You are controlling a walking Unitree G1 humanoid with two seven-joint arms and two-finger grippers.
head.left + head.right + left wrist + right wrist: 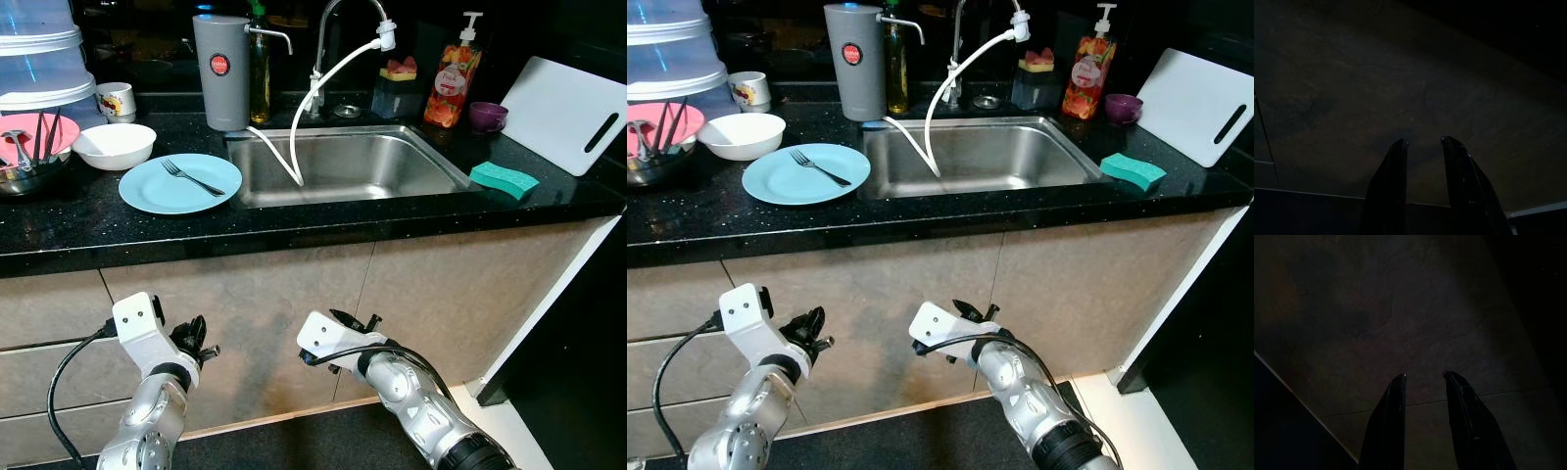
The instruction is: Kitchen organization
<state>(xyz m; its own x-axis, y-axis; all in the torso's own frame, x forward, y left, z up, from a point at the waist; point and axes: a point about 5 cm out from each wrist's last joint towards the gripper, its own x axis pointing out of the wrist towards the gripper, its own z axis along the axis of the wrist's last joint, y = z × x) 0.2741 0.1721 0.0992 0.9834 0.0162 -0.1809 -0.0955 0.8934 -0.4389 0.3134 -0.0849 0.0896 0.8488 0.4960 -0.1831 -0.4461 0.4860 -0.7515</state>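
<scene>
Approach step, nothing grasped. Left gripper (1423,143) and right gripper (1424,376) fingers narrowly parted, empty; fork (192,177) well above them. Next: raise an arm.

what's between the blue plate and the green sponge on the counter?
The steel sink, with a white hose hanging into its left side. The blue plate lies left of it, the green sponge right. Clear in both eye views.

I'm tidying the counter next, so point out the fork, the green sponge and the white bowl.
fork (193,177), left eye view, middle of its handle, lying on the blue plate.
green sponge (504,178), left eye view, centre of its top face.
white bowl (115,146), left eye view, its front wall.
</scene>
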